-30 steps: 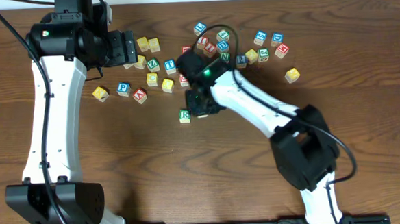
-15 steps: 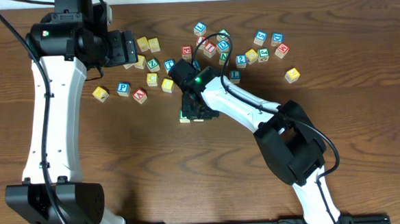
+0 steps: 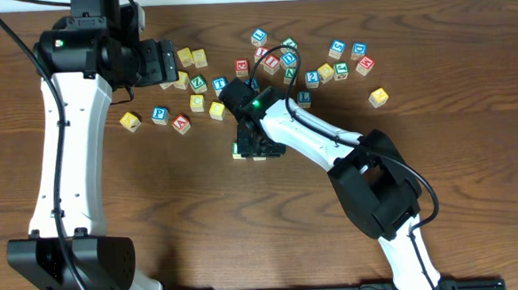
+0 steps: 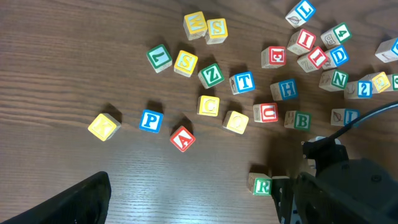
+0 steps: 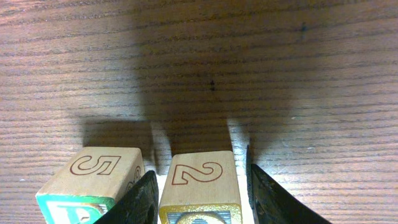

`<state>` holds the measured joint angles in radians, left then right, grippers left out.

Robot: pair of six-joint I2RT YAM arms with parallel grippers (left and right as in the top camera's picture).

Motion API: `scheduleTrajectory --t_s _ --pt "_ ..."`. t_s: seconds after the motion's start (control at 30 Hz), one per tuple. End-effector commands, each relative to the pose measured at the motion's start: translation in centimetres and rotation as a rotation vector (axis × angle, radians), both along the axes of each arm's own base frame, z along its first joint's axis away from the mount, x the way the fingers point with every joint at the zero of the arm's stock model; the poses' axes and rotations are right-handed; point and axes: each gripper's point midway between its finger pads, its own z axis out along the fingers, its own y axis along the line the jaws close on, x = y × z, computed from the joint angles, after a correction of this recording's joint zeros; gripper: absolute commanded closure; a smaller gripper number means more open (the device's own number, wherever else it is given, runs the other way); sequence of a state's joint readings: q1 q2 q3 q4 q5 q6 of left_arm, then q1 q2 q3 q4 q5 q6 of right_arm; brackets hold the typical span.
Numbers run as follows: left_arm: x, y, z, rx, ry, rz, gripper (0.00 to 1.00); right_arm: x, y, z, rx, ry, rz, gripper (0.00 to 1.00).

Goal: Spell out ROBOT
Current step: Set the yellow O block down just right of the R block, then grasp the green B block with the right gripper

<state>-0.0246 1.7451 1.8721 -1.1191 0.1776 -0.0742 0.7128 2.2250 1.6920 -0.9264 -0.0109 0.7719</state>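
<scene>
The green R cube stands in front of the pile; it also shows in the left wrist view and the right wrist view. My right gripper is low over a yellow-faced cube that rests on the table right beside the R. Its fingers flank that cube with thin gaps. The green B and blue T lie in the pile, as does another yellow cube. My left gripper hovers open and empty at the back left.
Several other letter cubes lie scattered across the back of the table, with red, blue, green and yellow faces. A yellow cube, a blue P and a red A sit to the left. A lone yellow cube lies right.
My right gripper came down beside the R cube. It has hardly moved in the last half second. The left arm is still.
</scene>
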Motion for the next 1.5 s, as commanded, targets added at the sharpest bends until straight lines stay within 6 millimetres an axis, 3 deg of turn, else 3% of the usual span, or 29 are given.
scheduleTrajectory --t_s 0.0,0.17,0.3,0.4,0.43,0.6,0.73,0.93,1.23,1.47 --pt "-0.1 0.1 -0.2 0.015 0.006 -0.008 0.07 1.4 0.0 2.2 0.014 -0.036 0.049 0.58" --pt "-0.1 0.1 -0.2 0.015 0.006 -0.008 0.07 3.5 1.4 7.8 0.058 -0.127 0.183 0.49" --pt "-0.1 0.1 -0.2 0.015 0.006 -0.008 0.07 5.9 1.0 10.7 0.088 -0.194 0.183 0.49" --pt "-0.1 0.1 -0.2 0.015 0.006 -0.008 0.07 7.6 -0.2 11.8 0.092 -0.226 0.181 0.48" --pt "-0.1 0.1 -0.2 0.015 0.006 -0.008 0.07 8.1 -0.8 11.9 0.086 -0.238 0.204 0.43" --pt "-0.1 0.1 -0.2 0.015 0.006 -0.008 0.07 10.3 -4.3 11.9 0.063 -0.247 0.148 0.43" --pt "-0.1 0.1 -0.2 0.015 0.005 -0.008 0.08 11.5 -4.6 12.1 0.076 -0.278 0.124 0.42" --pt "-0.1 0.1 -0.2 0.015 0.006 -0.008 0.07 12.9 -2.4 10.1 0.122 -0.328 0.087 0.45" --pt "-0.1 0.1 -0.2 0.015 0.006 -0.008 0.07 12.4 -2.0 2.3 0.083 -0.205 0.053 0.49" --pt "-0.1 0.1 -0.2 0.015 0.006 -0.008 0.07 11.6 -1.8 0.8 0.063 -0.169 0.054 0.63"
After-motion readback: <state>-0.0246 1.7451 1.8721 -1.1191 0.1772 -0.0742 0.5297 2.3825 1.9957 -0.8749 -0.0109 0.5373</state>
